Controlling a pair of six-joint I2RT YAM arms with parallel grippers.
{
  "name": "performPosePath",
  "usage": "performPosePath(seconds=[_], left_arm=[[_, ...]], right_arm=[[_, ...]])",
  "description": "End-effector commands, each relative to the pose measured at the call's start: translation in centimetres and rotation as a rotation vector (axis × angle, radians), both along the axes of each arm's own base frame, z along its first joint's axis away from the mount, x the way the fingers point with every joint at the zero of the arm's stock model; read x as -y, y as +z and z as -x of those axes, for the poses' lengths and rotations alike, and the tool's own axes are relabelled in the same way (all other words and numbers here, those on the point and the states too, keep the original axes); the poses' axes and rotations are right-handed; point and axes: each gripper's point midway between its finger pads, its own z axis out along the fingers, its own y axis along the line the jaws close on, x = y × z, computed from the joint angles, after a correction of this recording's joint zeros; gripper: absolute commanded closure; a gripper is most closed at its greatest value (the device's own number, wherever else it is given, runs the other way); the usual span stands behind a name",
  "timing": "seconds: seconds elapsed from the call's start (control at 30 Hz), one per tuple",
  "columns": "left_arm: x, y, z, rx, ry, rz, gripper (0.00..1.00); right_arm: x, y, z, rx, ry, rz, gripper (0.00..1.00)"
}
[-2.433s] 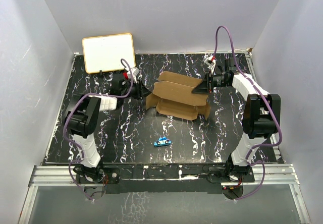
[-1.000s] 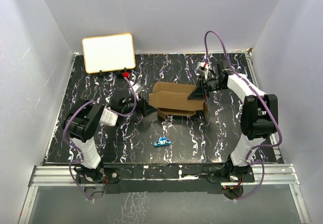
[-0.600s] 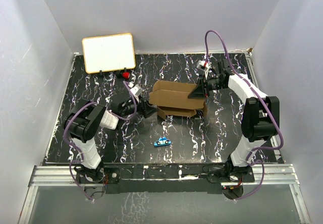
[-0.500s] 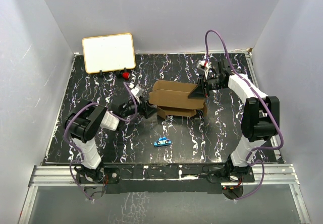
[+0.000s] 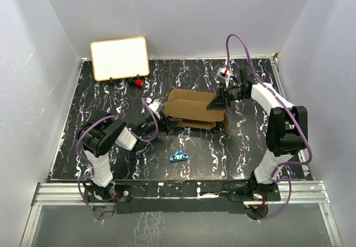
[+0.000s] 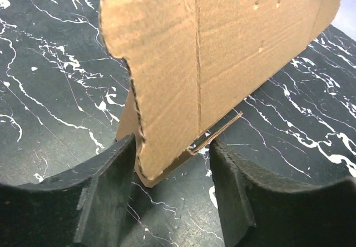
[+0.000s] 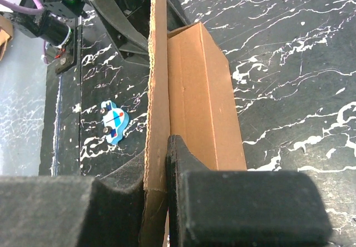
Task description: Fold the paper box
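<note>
The paper box [image 5: 192, 109] is brown cardboard, partly folded, lying mid-table with one panel standing up. My right gripper [image 5: 216, 103] is shut on the upper edge of that standing panel [image 7: 157, 63] at the box's right end, and the fingers pinch it from both sides. My left gripper [image 5: 162, 123] is low at the box's left end. In the left wrist view its fingers [image 6: 108, 186] stand open around the lower corner of a rounded flap [image 6: 222, 52], with a gap on the right side.
A small blue toy car [image 5: 178, 157] lies on the black marbled table [image 5: 111, 99] in front of the box. A white board with a tan frame [image 5: 119, 58] leans at the back left, with a small red object [image 5: 137, 83] beside it. White walls enclose the table.
The partly folded box has kept much the same shape. My left gripper has swung nearer and lower, up to the box's left flap. The right gripper keeps its hold.
</note>
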Motion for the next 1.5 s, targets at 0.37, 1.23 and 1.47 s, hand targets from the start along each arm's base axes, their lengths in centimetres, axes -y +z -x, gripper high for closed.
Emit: performPosePath(seconds=[0.37,1.23,1.47], left_arm=[[0.3,-0.3,-2.1,0.014,0.15,-0.017,0.56],[0.1,-0.1,-2.8,-0.01,0.206,0.01,0.54],[0.6,-0.2,-3.7,-0.03,0.218,0.014,0.59]], right_arm=[[-0.6,1.7,-0.2,0.099,0.018,-0.046,0.92],[-1.0,3.4,0.0,0.055,0.022,-0.12,0.92],[-0.9,1.8,-0.7,0.011,-0.015,-0.083,0.92]])
